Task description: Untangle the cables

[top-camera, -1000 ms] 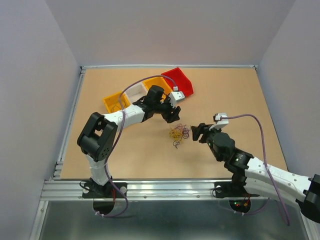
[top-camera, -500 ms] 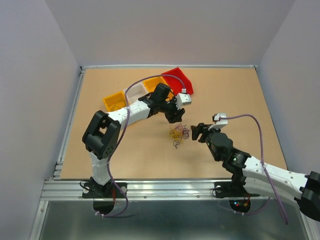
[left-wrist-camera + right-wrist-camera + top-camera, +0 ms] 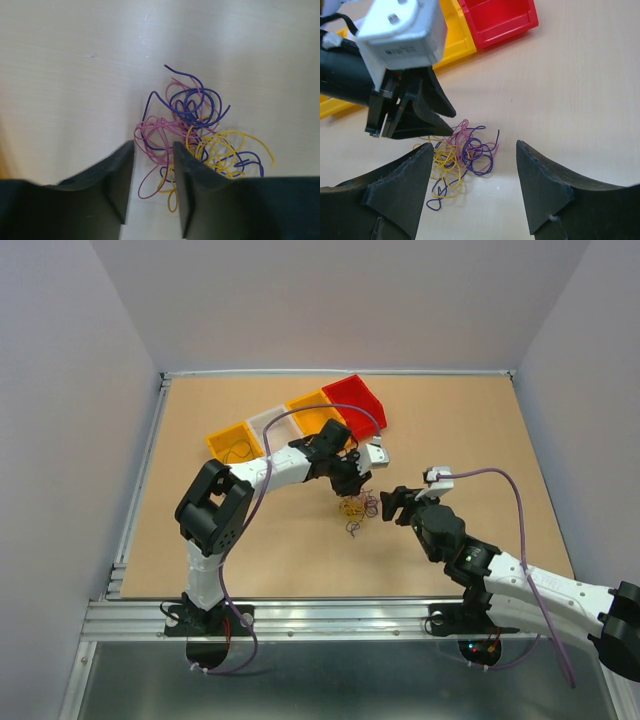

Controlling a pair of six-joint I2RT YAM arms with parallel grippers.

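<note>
The cables (image 3: 357, 507) are a small clump of thin yellow, blue and pink curly wires on the table's middle. My left gripper (image 3: 350, 486) is right at the clump's far edge. In the left wrist view the gripper (image 3: 153, 146) is open with a narrow gap, and pink and yellow loops of the cables (image 3: 197, 125) lie between and ahead of the fingers. My right gripper (image 3: 392, 504) is just right of the clump. In the right wrist view the gripper (image 3: 474, 147) is wide open and empty, with the cables (image 3: 462, 155) ahead of it and the left gripper (image 3: 415, 117) beyond.
A row of bins stands at the back: a yellow bin (image 3: 228, 443), a white bin (image 3: 270, 422), another yellow bin (image 3: 315, 412) and a red bin (image 3: 357, 400). The red bin (image 3: 500, 17) also shows in the right wrist view. The table's metal rail (image 3: 300, 618) runs along the near edge.
My left gripper has moved from beside the bins a little nearer, down onto the far edge of the clump. The right arm has barely moved. The cables lie where they were.
</note>
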